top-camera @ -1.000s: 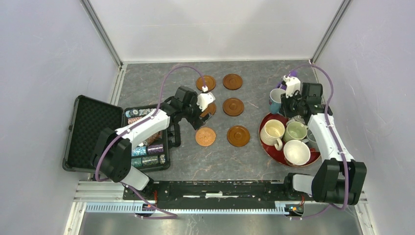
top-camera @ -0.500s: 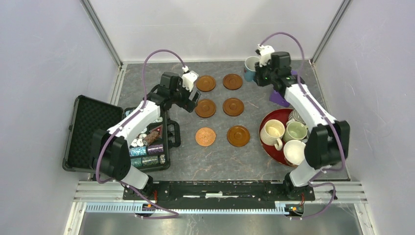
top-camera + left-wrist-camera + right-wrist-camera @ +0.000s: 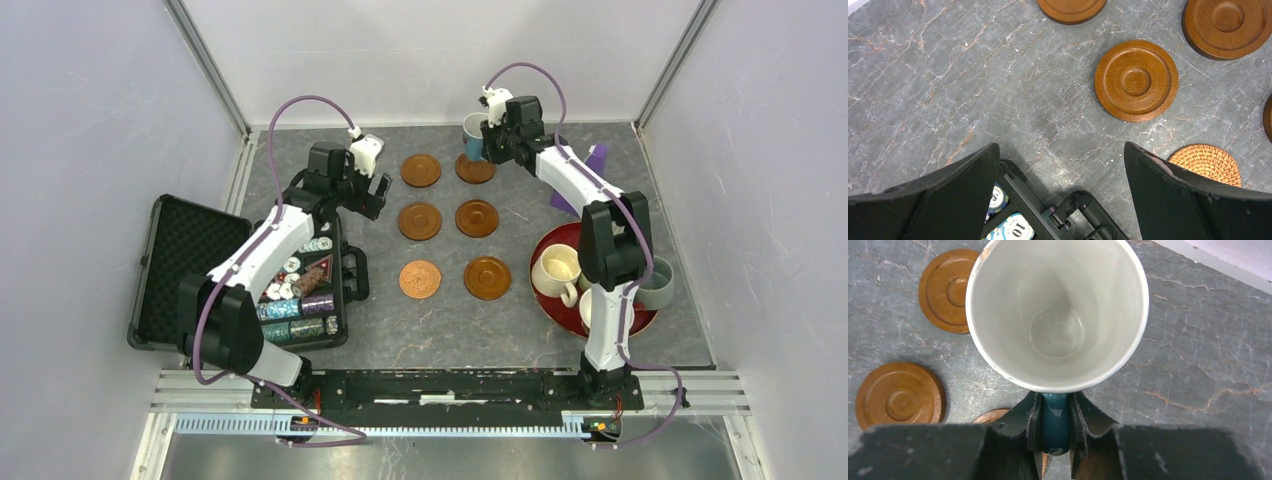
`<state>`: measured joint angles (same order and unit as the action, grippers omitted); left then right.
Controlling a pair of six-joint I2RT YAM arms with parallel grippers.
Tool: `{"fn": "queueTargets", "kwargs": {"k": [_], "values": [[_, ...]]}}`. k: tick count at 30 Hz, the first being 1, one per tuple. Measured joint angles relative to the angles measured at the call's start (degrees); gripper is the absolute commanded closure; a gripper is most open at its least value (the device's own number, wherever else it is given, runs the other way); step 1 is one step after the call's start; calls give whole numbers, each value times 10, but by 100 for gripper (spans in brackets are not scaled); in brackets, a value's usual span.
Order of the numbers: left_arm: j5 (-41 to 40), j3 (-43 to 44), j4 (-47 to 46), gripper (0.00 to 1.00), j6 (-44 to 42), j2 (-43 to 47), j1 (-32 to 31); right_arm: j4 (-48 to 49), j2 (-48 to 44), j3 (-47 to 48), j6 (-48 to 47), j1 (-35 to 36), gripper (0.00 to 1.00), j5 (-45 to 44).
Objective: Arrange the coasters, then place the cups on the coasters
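Right gripper (image 3: 1055,424) is clamped on the handle of a blue ceramic mug (image 3: 1058,315) w/ white inside. One finger is pressed to each side of the handle, and the mug is upright & empty. From overhead the mug is at the far end of the grey marbled table (image 3: 400,330), overlapping the far edge of the far-right coaster (image 3: 477,172). Can't tell whether it touches coaster or table.

Six small round coasters lie flat in two cols of three at table ctr. Five are dark brown wooden discs w/ raised rims & a ctr ring, incl. the mid-left coaster (image 3: 1136,80). The sixth, at near left, is an orange woven disc (image 3: 1205,162). The five coasters away from the mug lie bare.

Left gripper (image 3: 1060,150) hangs w/ jaws wide apart, holding nothing. It is over bare table btwn the left col. of coasters and an open black case (image 3: 185,265) holding striped poker chips (image 3: 300,300).

At right, a cream mug (image 3: 557,268) stands on a large red round tray (image 3: 545,300); the right arm hides most of the tray's other contents. A grey mug (image 3: 655,285) is at the tray's right edge, on it or just beside it, can't tell. A purple cone-shaped object (image 3: 597,158) shows partly behind the same arm, near the back right corner.
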<state>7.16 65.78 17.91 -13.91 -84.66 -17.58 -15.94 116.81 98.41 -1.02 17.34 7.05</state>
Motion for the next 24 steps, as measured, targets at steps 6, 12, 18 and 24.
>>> {"fn": "queueTargets", "kwargs": {"k": [6,12,18,24], "values": [[-1,-2,0,0,0,7,2,-3,41,26,-46,-5,100,50],[-2,-2,3,0,0,7,2,-14,62,54,-78,-6,100,73],[-1,-2,5,0,0,7,3,-26,84,88,-92,-10,100,75],[-1,-2,10,0,1,7,3,-27,100,88,-94,-25,100,85]]}}
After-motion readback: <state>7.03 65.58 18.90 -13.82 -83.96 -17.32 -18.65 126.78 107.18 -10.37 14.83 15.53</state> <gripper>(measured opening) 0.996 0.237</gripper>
